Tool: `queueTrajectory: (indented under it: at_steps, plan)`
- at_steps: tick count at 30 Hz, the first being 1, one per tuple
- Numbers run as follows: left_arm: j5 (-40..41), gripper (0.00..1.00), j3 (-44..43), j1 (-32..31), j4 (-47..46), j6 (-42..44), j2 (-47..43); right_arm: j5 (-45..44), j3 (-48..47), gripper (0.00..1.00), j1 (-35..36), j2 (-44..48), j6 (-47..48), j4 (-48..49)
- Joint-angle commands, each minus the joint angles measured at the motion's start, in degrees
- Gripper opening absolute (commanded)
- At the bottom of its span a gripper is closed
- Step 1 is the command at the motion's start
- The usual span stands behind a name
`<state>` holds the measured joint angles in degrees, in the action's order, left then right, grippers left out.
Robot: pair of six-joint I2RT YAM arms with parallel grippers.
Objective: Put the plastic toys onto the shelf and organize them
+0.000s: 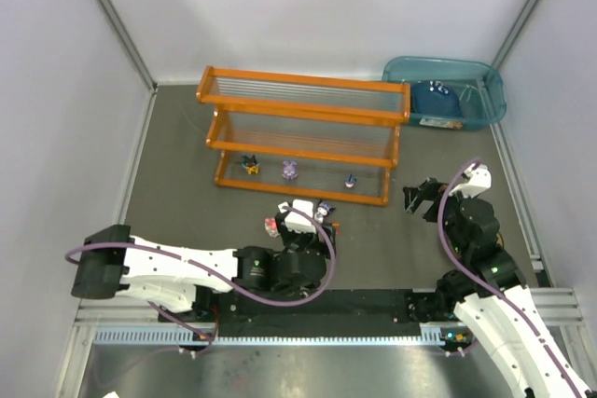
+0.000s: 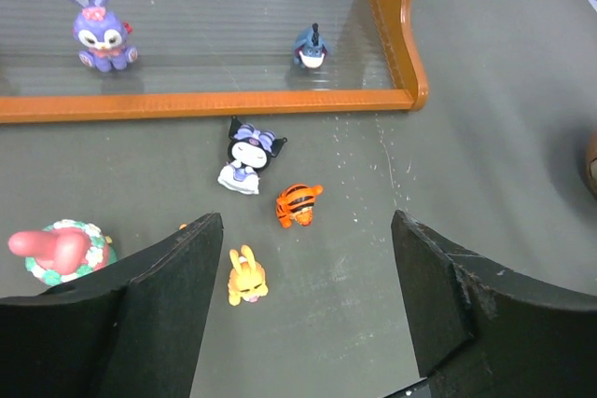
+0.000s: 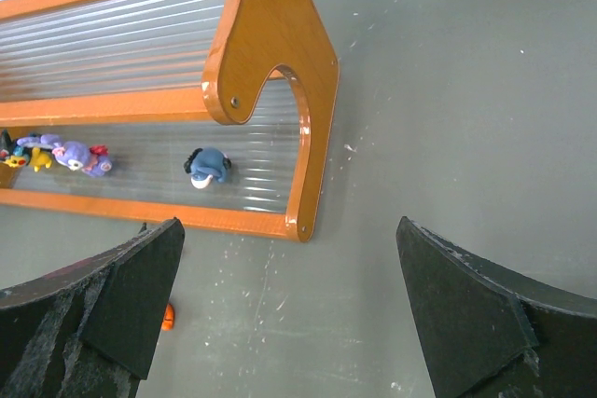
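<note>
The left gripper (image 1: 300, 214) hangs spread and empty over a knot of loose plastic toys (image 1: 323, 210) on the desk (image 1: 177, 184), just in front of the shelf (image 1: 303, 111), as the overhead camera shows. The right gripper (image 1: 420, 197), also parted and holding nothing, stands off the shelf's right end, well apart from those figures. That makes the left arm plainly the nearer one. Several figurines already line the bottom tier, and a teal bin (image 1: 448, 90) sits in the far right corner.

The left wrist camera looks between its own open fingers (image 2: 201, 267). A yellow-orange rabbit (image 2: 246, 276) lies on its back between them, closer to one finger than the other, with its long axis pointing roughly toward the shelf. Just beyond it is a striped orange figurine (image 2: 298, 205), tipped over and lying on a diagonal. Nearer the rail is a black-and-white figurine (image 2: 247, 156). A pink-and-white toy (image 2: 61, 249) rests outside the fingers, off to one side. On the tier behind the rail stand a purple rabbit (image 2: 101, 27) and a dark blue figurine (image 2: 312, 48). The rabbit looks like the likeliest pick, since it lies lengthwise in the gap and the jaws would close across its narrow width.

The right wrist camera faces the shelf's orange end panel. The dark blue figurine is visible on the bottom tier, and only bare desk lies between that gripper's open fingers.
</note>
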<state>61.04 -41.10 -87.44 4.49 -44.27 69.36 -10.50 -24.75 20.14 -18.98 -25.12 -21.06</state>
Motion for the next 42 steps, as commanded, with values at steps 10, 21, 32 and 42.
queueTrajectory:
  at_steps: [10,21,32,42]
  plan:
    - [-1.1,0.74,1.0,-0.9,6.6,-20.3,8.7,-0.8,-0.2,0.99,0.5,0.7,0.1,0.8]
    - [-3.3,0.7,3.5,-1.5,5.7,-24.6,11.3,-0.7,-0.1,0.99,0.5,0.6,0.0,0.8]
    - [-3.5,0.67,3.8,-1.8,5.4,-25.3,14.1,-0.7,-0.1,0.99,0.5,0.7,0.0,0.8]
    - [-2.8,0.66,5.2,-0.9,4.2,-24.5,15.5,-0.6,0.0,0.99,0.5,0.7,0.0,0.7]
